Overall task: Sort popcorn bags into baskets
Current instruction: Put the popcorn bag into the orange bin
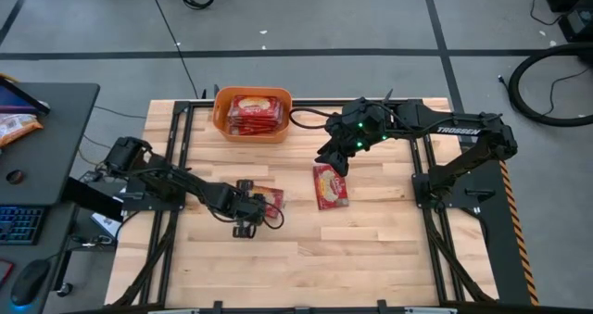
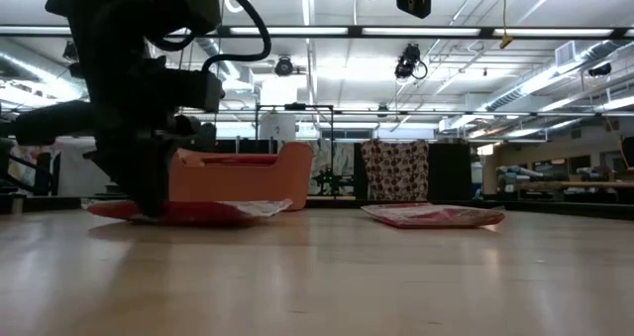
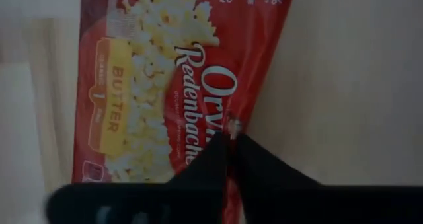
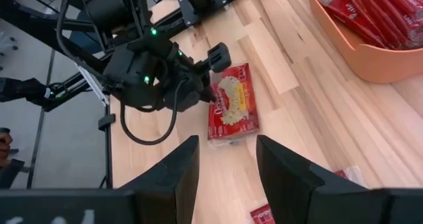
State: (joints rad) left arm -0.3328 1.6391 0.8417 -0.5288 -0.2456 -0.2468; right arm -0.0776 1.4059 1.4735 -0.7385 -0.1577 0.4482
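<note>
The left wrist view alone shows the left gripper (image 3: 230, 139) clenched on a bag's (image 3: 172, 78) edge, while the right wrist view shows the right gripper (image 4: 227, 159) released.

A pale wooden table (image 1: 371, 249) of jointed planks is seen. An orange basket (image 1: 223, 121), filled with red packets, is set near its far edge. Two popcorn bags are laid flat mid-table: one (image 1: 330, 185) in the open, another (image 1: 271, 199) apparently partly covered.
</note>
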